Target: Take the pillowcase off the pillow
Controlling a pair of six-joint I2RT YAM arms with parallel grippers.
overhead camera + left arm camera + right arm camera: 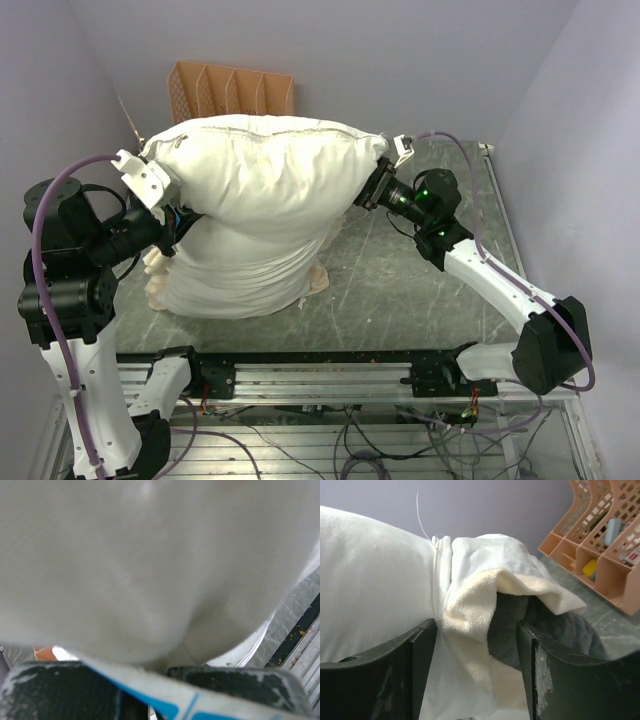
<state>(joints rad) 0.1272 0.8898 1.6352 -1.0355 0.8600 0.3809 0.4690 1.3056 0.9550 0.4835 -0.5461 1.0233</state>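
The plump white pillow [260, 165] hangs off the table between my two grippers. The pillowcase [235, 275] hangs below it as a limp cream mass, with its ruffled frill [157, 285] resting on the table. My left gripper [178, 218] is shut on the pillow's left end. In the left wrist view white cloth [150, 555] fills the frame, and the jaws [157, 672] are close together with a blue-printed label [165, 697] across them. My right gripper [372, 188] is at the pillow's right corner. In the right wrist view it [475, 625] is closing on bunched cream-and-grey pillowcase [470, 595] beside the pillow [370, 580].
An orange slotted file organiser [230, 92] stands at the back against the wall and also shows in the right wrist view [605, 540]. The green marbled tabletop [420, 290] lies to the right. A metal rail [330, 365] runs along the near edge. Walls close in on both sides.
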